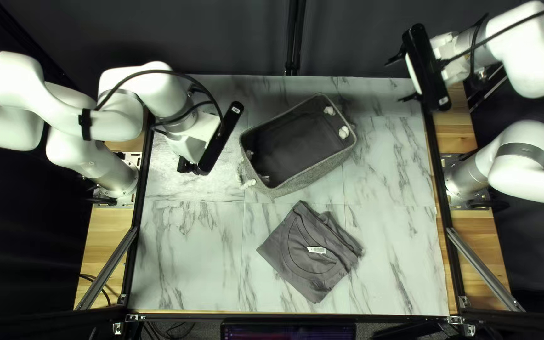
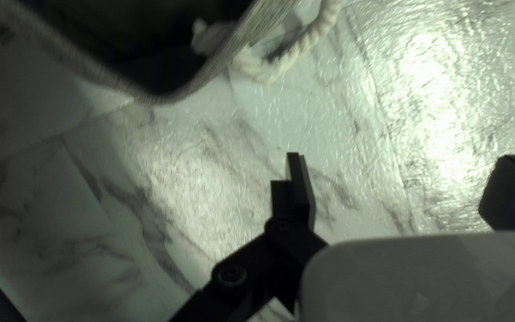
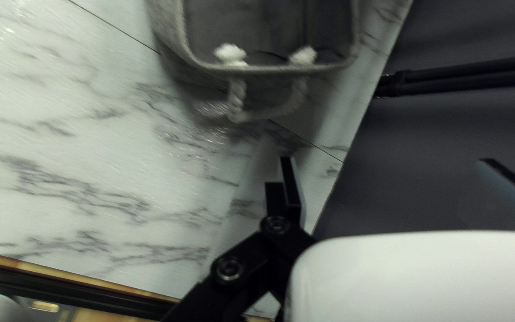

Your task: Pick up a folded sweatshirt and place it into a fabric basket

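Fabric basket (image 1: 311,178): grey, upright
Folded sweatshirt (image 1: 300,261): grey, basket's six o'clock
Left gripper (image 1: 188,166): wide, basket's nine o'clock
Right gripper (image 1: 397,80): wide, basket's two o'clock

In the top left view, looks down at a slant from high over the six o'clock edge of the marble-patterned tabletop (image 1: 190,264), facing the dark curtain (image 1: 177,31) at twelve, far enough back to take in the whole fabric basket (image 1: 313,176). In the left wrist view, looks down from the basket's nine o'clock, close to its eight o'clock rope handle (image 2: 287,59). In the right wrist view, looks aslant from two o'clock, farther off, toward the near handle. Shared by all three: basket rim and tabletop.
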You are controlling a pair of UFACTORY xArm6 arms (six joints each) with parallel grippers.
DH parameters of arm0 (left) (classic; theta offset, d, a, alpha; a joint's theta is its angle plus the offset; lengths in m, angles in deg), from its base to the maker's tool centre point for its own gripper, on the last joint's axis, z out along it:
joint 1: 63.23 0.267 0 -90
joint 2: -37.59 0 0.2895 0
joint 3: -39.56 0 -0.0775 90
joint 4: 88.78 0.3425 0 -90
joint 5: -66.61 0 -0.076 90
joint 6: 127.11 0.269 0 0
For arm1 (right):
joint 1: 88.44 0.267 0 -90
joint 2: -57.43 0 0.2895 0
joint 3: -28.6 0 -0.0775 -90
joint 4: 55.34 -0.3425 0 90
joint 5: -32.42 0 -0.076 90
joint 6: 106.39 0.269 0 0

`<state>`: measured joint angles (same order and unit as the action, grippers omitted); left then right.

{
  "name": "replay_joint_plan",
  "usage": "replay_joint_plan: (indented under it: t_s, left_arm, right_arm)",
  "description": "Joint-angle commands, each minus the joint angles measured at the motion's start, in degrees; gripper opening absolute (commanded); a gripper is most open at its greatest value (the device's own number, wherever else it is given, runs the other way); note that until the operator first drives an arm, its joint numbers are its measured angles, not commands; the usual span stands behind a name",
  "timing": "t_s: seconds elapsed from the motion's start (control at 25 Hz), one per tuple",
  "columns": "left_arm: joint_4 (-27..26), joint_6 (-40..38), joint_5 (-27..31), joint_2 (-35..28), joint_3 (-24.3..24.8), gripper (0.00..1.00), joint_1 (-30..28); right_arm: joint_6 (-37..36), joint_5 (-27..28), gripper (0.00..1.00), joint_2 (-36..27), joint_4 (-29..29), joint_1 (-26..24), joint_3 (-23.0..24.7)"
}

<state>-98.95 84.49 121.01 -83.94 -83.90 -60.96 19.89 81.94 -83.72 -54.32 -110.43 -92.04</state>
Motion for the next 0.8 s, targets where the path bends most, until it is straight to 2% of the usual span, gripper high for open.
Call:
replay_joint_plan:
  t_s: [0.04,0.12,0.16,0.2,0.24,0.32,0.4,0.48,0.64,0.8]
  left_arm:
    - [1.3,-5.0,1.0,-3.6,-0.4,1.0,-5.2]
    - [1.9,-6.9,1.1,-3.9,-1.3,1.0,-7.2]
    - [2.6,-9.1,0.6,-2.5,-3.1,1.0,-9.4]
    - [2.8,-9.7,0.3,-2.0,-3.6,1.0,-10.1]
    - [3.2,-11.7,-0.8,1.0,-5.7,1.0,-12.1]
    - [3.1,-13.3,-2.4,3.8,-7.3,1.0,-13.6]
    - [2.6,-14.3,-3.5,6.4,-8.8,1.0,-14.6]
    - [1.9,-14.8,-3.9,9.0,-10.7,1.0,-15.1]
    - [0.9,-13.6,-3.6,11.3,-13.0,1.0,-14.6]
    - [0.5,-11.1,-3.6,12.1,-13.2,1.0,-14.3]
  right_arm:
    - [14.8,2.4,1.0,-2.7,7.2,10.5,0.2]
    - [19.3,3.5,1.0,-4.3,9.0,13.9,0.9]
    - [24.5,5.2,1.0,-5.8,11.4,18.4,1.5]
    - [26.1,5.8,1.0,-6.2,12.1,19.7,1.5]
    - [31.1,8.2,1.0,-7.2,14.3,24.2,1.3]
    - [36.4,10.0,1.0,-7.6,16.5,29.2,1.1]
    - [42.2,10.6,1.0,-6.4,18.8,34.4,1.3]
    - [47.7,9.6,1.0,-2.1,20.5,38.7,0.7]
    - [50.7,7.8,1.0,4.8,20.5,40.6,-1.5]
    - [47.7,7.9,1.0,6.5,17.7,38.9,-2.9]
